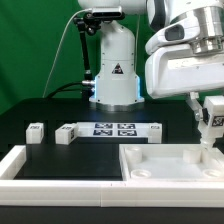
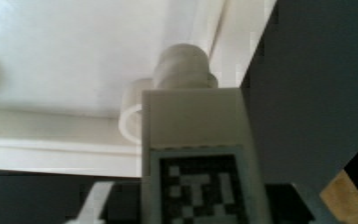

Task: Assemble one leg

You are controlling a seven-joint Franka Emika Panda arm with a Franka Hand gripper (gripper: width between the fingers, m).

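The end effector is clenched on a small white stubby plastic leg, but its fingers are hard to make out. In the exterior view the bulky white wrist housing and the leg's tagged faces cover most of them. In the wrist view the leg fills the middle of the picture, blurred, with a black-and-white square tag on its near face and a rounded tip at its far end.

The leg hangs upright over the desk's near corner at the exterior view's right, above a large white square tray-like part with a raised rim. Whether the tip touches the tray cannot be told. The picture edges cut off the tray, as they do a white rimmed frame piece at the near corner on the exterior view's left. The arm's upper links run out of the top of the picture.

The matte black desk carries a thin flat white marker board toward the middle of its far edge. On the exterior view's left of the board lie a first loose white tagged block and a second loose white tagged block. The robot's white base stands at the far edge, with a black cable beside it. Behind is a green backdrop.
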